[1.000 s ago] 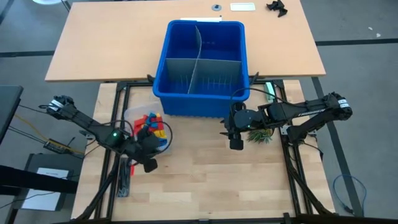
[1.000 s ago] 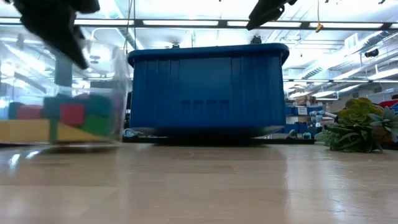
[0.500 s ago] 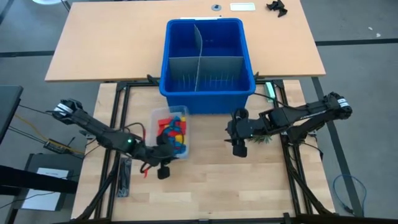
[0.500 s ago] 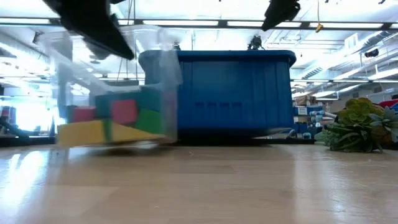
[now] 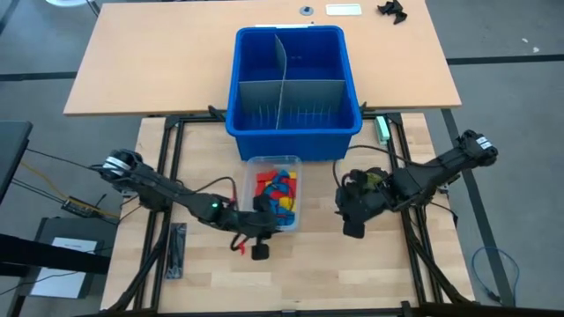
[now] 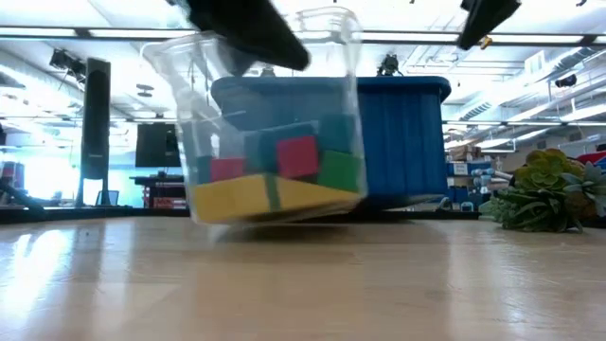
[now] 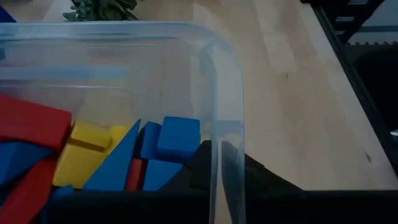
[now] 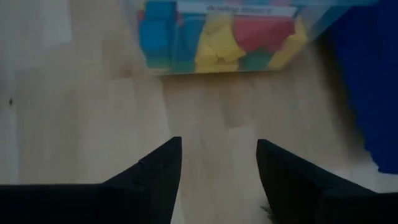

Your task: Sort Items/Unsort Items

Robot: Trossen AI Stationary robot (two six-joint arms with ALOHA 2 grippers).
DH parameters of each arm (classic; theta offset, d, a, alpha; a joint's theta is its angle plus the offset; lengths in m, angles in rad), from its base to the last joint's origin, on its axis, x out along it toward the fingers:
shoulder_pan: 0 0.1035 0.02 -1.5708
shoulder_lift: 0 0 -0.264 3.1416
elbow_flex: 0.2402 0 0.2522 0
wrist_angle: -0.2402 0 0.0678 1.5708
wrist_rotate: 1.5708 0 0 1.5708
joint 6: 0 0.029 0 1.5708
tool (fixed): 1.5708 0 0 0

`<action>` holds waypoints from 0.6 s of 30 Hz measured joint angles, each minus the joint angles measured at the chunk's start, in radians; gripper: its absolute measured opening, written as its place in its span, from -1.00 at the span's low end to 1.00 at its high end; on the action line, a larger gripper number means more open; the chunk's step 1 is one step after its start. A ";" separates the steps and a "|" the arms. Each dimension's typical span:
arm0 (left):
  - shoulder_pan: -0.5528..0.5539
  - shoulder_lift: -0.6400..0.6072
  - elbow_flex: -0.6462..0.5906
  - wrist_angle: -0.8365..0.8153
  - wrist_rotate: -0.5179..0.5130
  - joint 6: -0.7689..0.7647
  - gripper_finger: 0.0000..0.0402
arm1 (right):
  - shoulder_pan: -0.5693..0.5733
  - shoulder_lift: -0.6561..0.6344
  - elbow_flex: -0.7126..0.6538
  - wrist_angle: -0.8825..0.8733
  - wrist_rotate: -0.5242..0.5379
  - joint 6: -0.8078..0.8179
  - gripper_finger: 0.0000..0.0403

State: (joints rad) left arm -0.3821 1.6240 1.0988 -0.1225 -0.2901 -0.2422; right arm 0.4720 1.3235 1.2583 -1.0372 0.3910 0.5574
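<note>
A clear plastic container (image 5: pixel 273 187) holds the items (image 5: pixel 276 187), small red, yellow, blue and green blocks. It stands just in front of the blue bin (image 5: pixel 293 84) and looks tilted in the low view (image 6: pixel 275 142). My left gripper (image 5: pixel 266 222) is at its near end, shut on its wall. My right gripper (image 5: pixel 351 220) hangs open over bare table to the container's right, its fingers (image 8: pixel 158 168) pointing at the container (image 8: pixel 217 31) and touching nothing. My left gripper holds the clear container by its wall near the near end (image 7: pixel 217 180). Dark finger shapes show on both sides of the clear wall, one inside by the blocks and one outside. The fingers slant down from the table's near left. The container sits tilted.
The blue bin has grey dividers (image 5: pixel 280 86) and stands at the table's far middle. A small green plant (image 5: pixel 374 180) lies to the right, under the right arm. Bare wood stretches along the near edge.
My left gripper has swept toward the table's right, taking the clear container from the left side to the middle, in front of the bin, and turning it about. My right gripper has drifted toward the near edge and a little right. The blue bin has shifted slightly right.
</note>
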 joint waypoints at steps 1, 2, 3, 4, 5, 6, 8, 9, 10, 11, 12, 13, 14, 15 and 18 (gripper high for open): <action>0.000 0.020 0.022 -0.002 -0.001 0.004 -0.83 | 0.017 0.000 0.000 -0.006 0.014 0.015 0.01; 0.000 0.039 0.043 -0.001 -0.001 0.011 -0.84 | 0.035 0.000 0.000 -0.008 0.033 0.028 0.00; -0.001 0.055 0.063 0.000 -0.001 0.020 -0.85 | 0.054 0.000 0.000 -0.008 0.057 0.039 0.00; -0.004 0.068 0.079 0.005 0.000 0.026 -0.87 | 0.071 0.000 0.000 -0.007 0.081 0.051 -0.01; -0.007 0.079 0.091 0.016 0.000 0.029 -0.88 | 0.088 0.000 0.000 -0.007 0.102 0.061 -0.02; -0.009 0.087 0.094 0.041 0.000 0.031 -0.89 | 0.106 0.000 0.000 -0.007 0.118 0.071 -0.02; -0.014 0.100 0.092 0.102 -0.003 0.049 -0.89 | 0.139 0.000 -0.011 0.007 0.159 0.091 -0.03; -0.017 0.103 0.085 0.144 -0.003 0.057 -0.89 | 0.156 0.000 -0.023 0.011 0.183 0.104 -0.03; -0.017 0.106 0.077 0.187 -0.003 0.068 -0.89 | 0.172 0.000 -0.037 0.017 0.208 0.118 -0.03; -0.017 0.109 0.067 0.233 0.000 0.078 -0.89 | 0.185 0.000 -0.056 0.031 0.231 0.130 -0.04; -0.017 0.110 0.053 0.286 0.001 0.082 -0.89 | 0.197 0.000 -0.082 0.060 0.250 0.140 -0.04; -0.015 0.110 0.035 0.339 0.002 0.089 -0.89 | 0.206 0.000 -0.109 0.092 0.265 0.143 -0.04; -0.011 0.110 0.014 0.396 0.009 0.097 -0.89 | 0.212 0.000 -0.136 0.126 0.275 0.142 -0.04; -0.005 0.110 -0.008 0.450 0.025 0.101 -0.89 | 0.216 0.000 -0.158 0.168 0.287 0.141 -0.04; 0.014 0.110 -0.066 0.582 0.057 0.098 -0.89 | 0.216 0.001 -0.192 0.310 0.298 0.094 -0.06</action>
State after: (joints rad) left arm -0.3677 1.7336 1.0332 0.4597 -0.2328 -0.1440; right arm 0.6880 1.3243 1.0665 -0.7273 0.6887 0.6516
